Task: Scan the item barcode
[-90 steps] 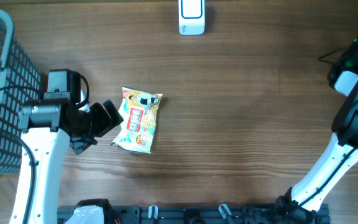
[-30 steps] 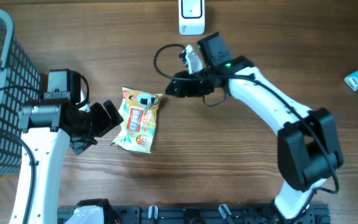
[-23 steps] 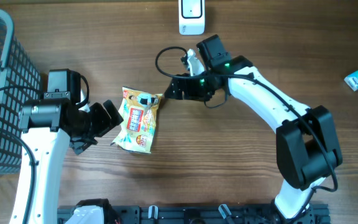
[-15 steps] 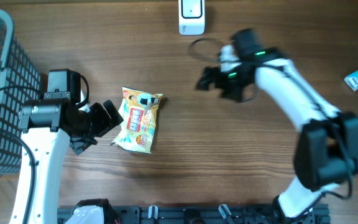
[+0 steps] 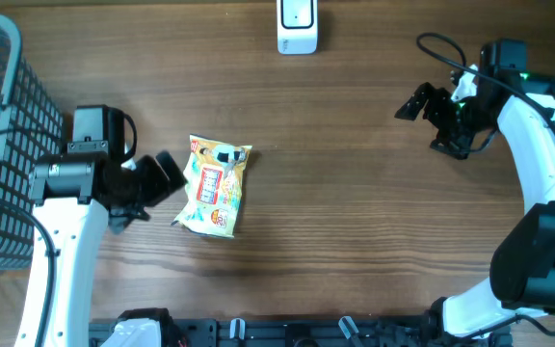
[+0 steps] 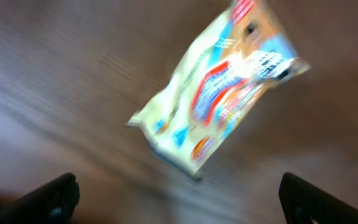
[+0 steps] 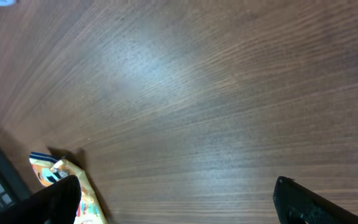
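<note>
Packet [image 5: 216, 187]: lying flat on the table [image 5: 355, 241], printed face up; long axis running from the near side toward the far edge, slightly tilted; no barcode showing on this face.
Left gripper [image 5: 158, 190]: standing wide open, holding nothing; jaws pointing down, high above the table and left of the packet; contact is looking unlikely from overhead, and the gap in height is clear.
Right gripper [image 5: 432, 123]: gaping fully, carrying nothing; hanging far over on the right side of the table, well apart from the packet.
Nearer arm: the left one is sitting much nearer.
Scanner [image 5: 297, 26]: sitting at the far edge, beyond the packet and a little to its right; well apart from both grippers.
Key relation: the packet is lying below and to the right of the left gripper's mouth, offering its narrow width; the left wrist view, though blurred, is showing it ahead, between the two fingers.
Next move, as a judgement: the left gripper is likely needing to move over the packet, lower and close across that width; the packet is probably needing turning before any barcode faces the scanner.
</note>
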Motion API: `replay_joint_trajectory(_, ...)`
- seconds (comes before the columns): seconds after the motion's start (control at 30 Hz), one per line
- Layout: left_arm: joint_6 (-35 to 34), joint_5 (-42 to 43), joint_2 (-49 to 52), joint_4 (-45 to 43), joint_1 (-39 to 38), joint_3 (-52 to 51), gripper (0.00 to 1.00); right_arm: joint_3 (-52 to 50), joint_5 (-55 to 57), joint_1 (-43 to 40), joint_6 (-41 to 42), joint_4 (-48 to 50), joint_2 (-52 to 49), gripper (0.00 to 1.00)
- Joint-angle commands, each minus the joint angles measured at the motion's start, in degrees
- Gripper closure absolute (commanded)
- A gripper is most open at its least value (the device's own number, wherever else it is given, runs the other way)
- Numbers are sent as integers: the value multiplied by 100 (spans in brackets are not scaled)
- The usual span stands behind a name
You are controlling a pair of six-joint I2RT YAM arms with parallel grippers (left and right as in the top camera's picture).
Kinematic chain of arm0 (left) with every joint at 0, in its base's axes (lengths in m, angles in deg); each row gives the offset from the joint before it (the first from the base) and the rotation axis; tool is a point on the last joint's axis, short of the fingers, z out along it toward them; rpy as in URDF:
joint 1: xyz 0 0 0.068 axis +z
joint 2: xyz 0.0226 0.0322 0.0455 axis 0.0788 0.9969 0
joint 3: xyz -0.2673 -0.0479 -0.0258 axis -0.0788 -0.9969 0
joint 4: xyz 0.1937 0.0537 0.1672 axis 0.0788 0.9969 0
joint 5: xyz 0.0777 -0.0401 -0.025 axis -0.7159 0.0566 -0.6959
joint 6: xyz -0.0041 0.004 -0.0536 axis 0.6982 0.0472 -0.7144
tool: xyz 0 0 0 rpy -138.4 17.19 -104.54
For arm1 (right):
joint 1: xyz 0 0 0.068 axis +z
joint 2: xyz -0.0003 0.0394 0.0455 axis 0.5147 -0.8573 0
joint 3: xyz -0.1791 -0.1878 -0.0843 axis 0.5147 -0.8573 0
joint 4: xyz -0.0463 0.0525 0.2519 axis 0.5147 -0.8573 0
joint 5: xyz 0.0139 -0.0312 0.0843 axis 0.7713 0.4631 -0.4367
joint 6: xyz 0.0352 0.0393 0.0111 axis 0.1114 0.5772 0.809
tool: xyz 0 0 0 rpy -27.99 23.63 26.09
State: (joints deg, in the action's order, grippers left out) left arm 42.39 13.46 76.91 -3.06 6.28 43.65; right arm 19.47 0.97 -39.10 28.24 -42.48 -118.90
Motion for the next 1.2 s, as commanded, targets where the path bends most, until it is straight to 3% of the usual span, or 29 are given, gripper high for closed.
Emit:
replay_joint_trajectory(0.0, -57, 348, -4, -387, -15, -4, 0, -7, 105, 26, 111, 439, 37, 0)
replay_joint_trajectory(0.13, -52, 951, -4, -249, -17, -17, 0, -7, 101, 26, 114, 1132, 37, 0)
replay_joint_trajectory(0.27, 326, 1617, -2, -730, -229, -199, 0, -7, 103, 26, 111, 1613, 37, 0)
replay_joint_trajectory(0.43, 444, 1523, 57, -1504, -846, -649, 0, -7, 103, 26, 114, 1794, 37, 0)
replay_joint_trajectory(0.6, 463, 1303, 125, -1585, -1045, -684, 1, -7, 103, 26, 111, 1794, 37, 0)
replay_joint_trajectory(0.7, 61, 0, 160, -1506, -1045, -684, 57, -7, 103, 26, 111, 1794, 37, 0)
replay_joint_trajectory(0.8, -511, -597, 326, -1296, -1045, -732, 73, -7, 103, 26, 114, 1794, 37, 0)
replay_joint_trajectory(0.93, -514, -299, 754, -1740, -1067, -1064, 96, -7, 103, 26, 114, 1794, 37, 0)
replay_joint_trajectory(1.17, -535, -125, 1792, -1895, -1067, -1285, 96, -7, 103, 26, 114, 1794, 37, 0)
